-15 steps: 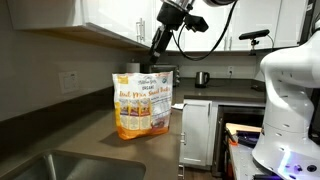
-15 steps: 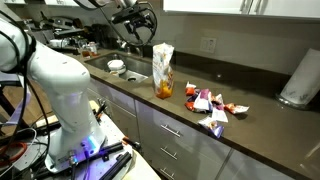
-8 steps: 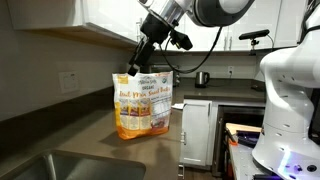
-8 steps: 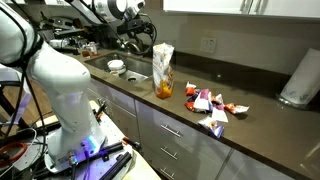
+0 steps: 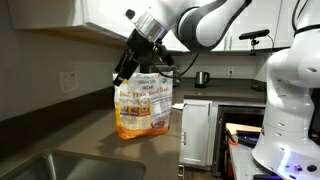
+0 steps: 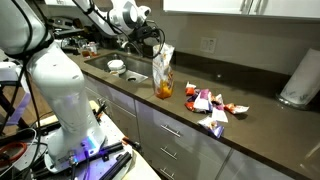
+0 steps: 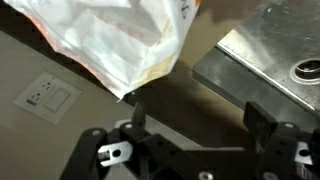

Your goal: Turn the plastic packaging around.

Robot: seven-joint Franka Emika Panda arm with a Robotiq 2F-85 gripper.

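The plastic packaging (image 5: 143, 105) stands upright on the counter (image 6: 262, 128), just beside a corner of the sink (image 7: 265, 55). It is cream on top and orange at the bottom. It has a small green round logo and orange writing, and the large words seem to read 'Trail Mix Snack Packs'. The arm slants down from above. The gripper (image 5: 123, 75) is tilted at the top corner of the packaging on the wall side. In the wrist view its two fingers (image 7: 136, 112) stand wide apart with nothing between them. One bag corner is just beside a finger; I cannot tell if they touch.
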